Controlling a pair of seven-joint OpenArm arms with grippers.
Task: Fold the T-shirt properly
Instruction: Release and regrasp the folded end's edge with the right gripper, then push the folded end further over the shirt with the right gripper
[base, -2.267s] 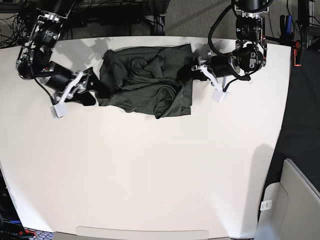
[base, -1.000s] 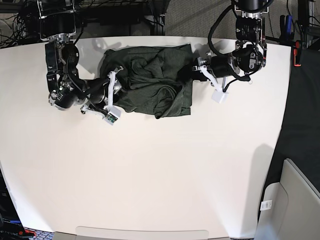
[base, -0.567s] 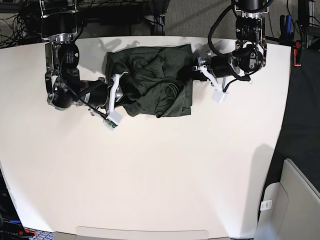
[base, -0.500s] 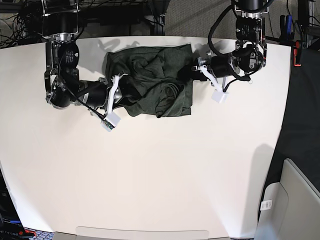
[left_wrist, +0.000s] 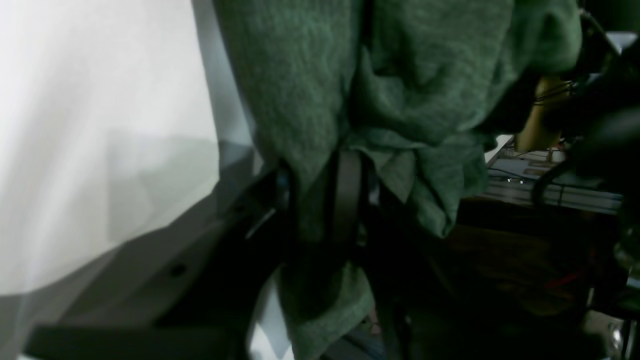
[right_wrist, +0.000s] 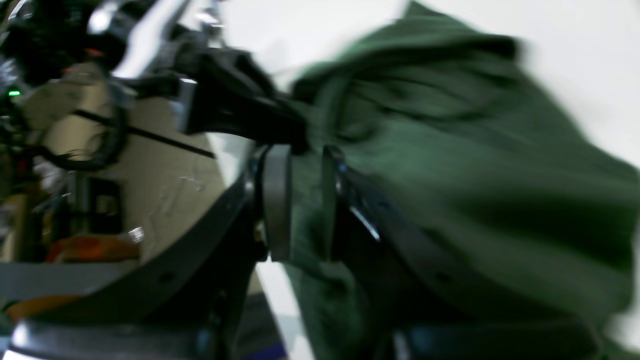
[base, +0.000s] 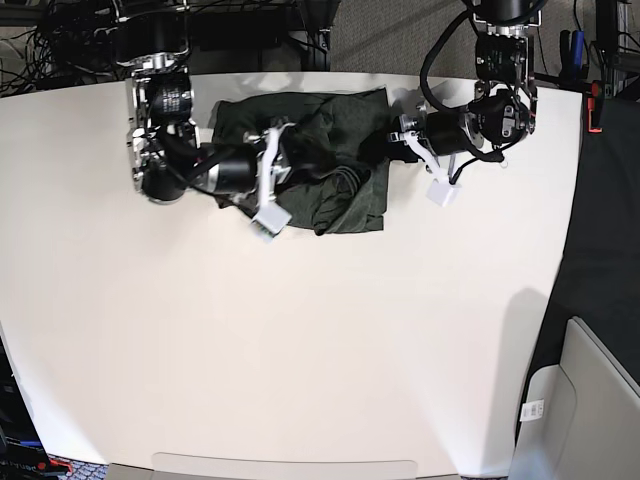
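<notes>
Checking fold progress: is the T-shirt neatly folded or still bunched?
Bunched. The T-shirt lies in uneven wrinkled heaps on the table, edges ragged, with one tool pinching its fabric.

**Two black arms with white-tipped end effectors**

Both arms are built of black cylindrical segments with rounded, glossy joint housings. The right arm (base: 165, 150) carries a silvery metal collar near its upper joint and a round light label on the housing below. The right end effector (base: 272, 190) has white finger brackets and a small white block at its tip; close up, its fingers (right_wrist: 277, 200) are dark with flat grey pads. The left arm (base: 495, 95) trails a looping black cable, and the left end effector (base: 420, 150) likewise has white brackets and a white block.
</notes>
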